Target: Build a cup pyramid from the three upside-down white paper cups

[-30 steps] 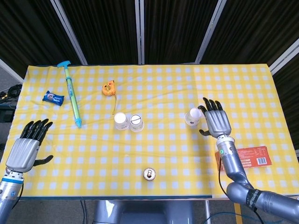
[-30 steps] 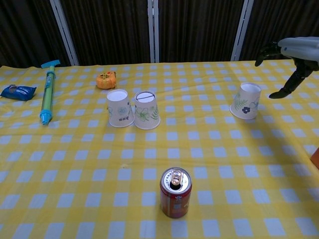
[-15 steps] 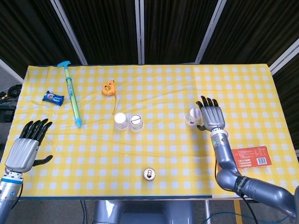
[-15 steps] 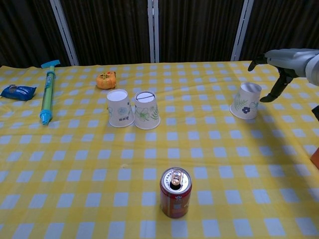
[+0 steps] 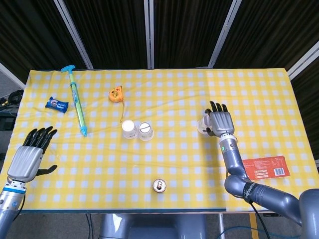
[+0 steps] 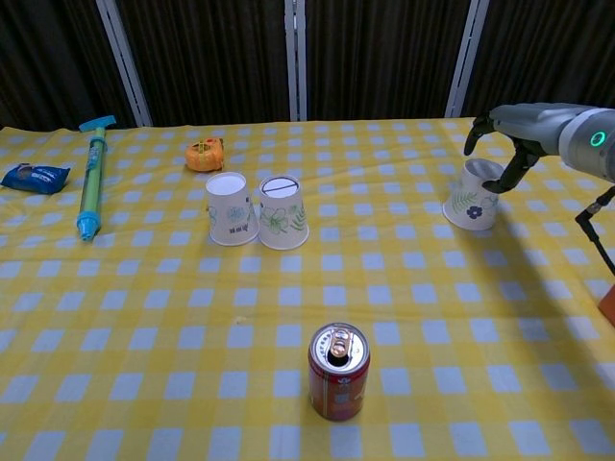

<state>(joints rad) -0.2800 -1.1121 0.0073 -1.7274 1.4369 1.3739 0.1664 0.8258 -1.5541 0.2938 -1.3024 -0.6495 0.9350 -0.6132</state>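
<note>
Two upside-down white paper cups with flower prints stand side by side mid-table, one (image 5: 128, 129) (image 6: 229, 208) on the left and the other (image 5: 145, 131) (image 6: 281, 212) touching it on the right. The third cup (image 5: 203, 125) (image 6: 472, 197) stands alone further right. My right hand (image 5: 220, 122) (image 6: 509, 127) hovers over this cup's right side with its fingers spread; the thumb reaches down close to the cup's top, and no grip shows. My left hand (image 5: 31, 154) stays open at the table's near left corner, far from the cups and seen only in the head view.
A red drink can (image 5: 159, 185) (image 6: 337, 371) stands near the front edge. A blue-green syringe toy (image 5: 77, 102) (image 6: 88, 182), an orange tape measure (image 5: 115, 93) (image 6: 204, 154) and a blue snack packet (image 5: 57, 104) (image 6: 35, 177) lie at the back left. A red packet (image 5: 268, 167) lies at the right.
My right hand has moved left and away from me, from beside the lone cup to over it. The cups and the left hand have stayed put.
</note>
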